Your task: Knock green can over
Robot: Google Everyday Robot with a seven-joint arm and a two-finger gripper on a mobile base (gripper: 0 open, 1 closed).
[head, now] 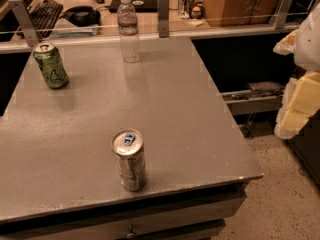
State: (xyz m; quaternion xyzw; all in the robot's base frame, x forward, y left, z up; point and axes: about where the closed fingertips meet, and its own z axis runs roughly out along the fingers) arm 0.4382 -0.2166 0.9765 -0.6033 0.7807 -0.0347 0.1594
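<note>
claw [296, 109] at right edge: pale-yellow blocky pieces, chipped edges, w/ white rounded arm [311, 36] above.

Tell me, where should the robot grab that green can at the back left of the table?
Probably around the middle of the green can, coming from its right side as seen here: it stands upright, its round wall suits a sideways pinch, and the gripper hangs off the right edge of the table.

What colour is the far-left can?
The green can is light green with dark lines; camera view. The gripper sits at right edge.
</note>
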